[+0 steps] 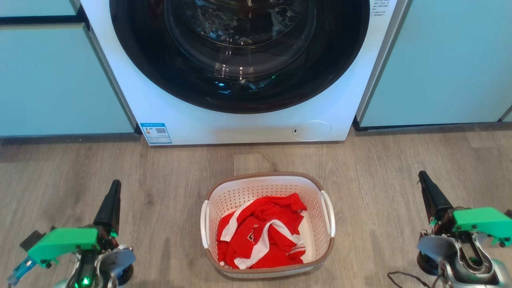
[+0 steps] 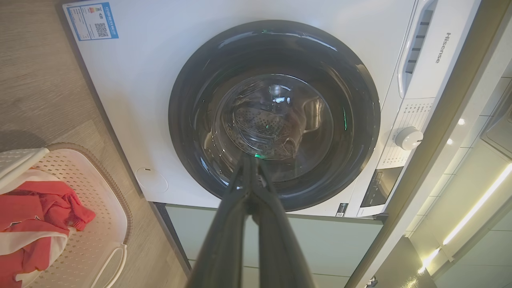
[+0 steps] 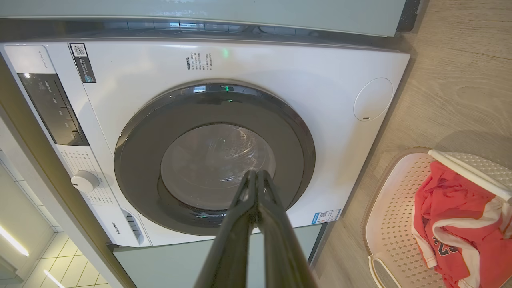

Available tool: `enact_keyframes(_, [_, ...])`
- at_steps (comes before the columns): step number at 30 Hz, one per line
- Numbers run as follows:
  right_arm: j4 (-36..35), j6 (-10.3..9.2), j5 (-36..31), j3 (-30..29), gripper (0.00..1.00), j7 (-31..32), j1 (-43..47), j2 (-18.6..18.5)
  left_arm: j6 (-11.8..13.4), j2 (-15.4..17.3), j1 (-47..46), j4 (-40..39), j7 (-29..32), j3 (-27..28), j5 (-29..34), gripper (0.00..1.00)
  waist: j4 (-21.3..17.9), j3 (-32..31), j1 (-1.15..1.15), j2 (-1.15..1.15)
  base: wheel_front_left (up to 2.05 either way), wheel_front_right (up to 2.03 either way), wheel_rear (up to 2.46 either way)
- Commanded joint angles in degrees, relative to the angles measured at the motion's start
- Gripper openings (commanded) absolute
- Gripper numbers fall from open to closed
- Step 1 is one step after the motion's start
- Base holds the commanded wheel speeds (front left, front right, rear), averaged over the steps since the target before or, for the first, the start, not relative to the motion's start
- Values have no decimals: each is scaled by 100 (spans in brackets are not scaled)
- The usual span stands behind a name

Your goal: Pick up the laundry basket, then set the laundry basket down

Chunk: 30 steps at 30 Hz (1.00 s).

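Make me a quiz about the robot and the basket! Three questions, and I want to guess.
1. True or false: the left gripper and the right gripper are lifting the laundry basket off the floor.
2. What lies in the basket? A) a red and white garment B) blue socks C) nothing
3. Fill in: behind the basket stands a white ____ with a round dark door.

Key
1. False: the basket stands on the floor between the two grippers, and both are apart from it.
2. A
3. washing machine
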Motion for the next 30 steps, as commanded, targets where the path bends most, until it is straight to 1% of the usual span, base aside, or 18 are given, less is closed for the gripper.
enact_keyframes(1, [-212,-9,35,97,0,43,-85,-37,-38,19,-341,-167,20,196,37,0,0,0,0,0,0,0,0])
enact_keyframes(30, [-212,-9,35,97,0,43,-85,-37,-38,8,-342,-166,33,212,49,0,0,0,0,0,0,0,0])
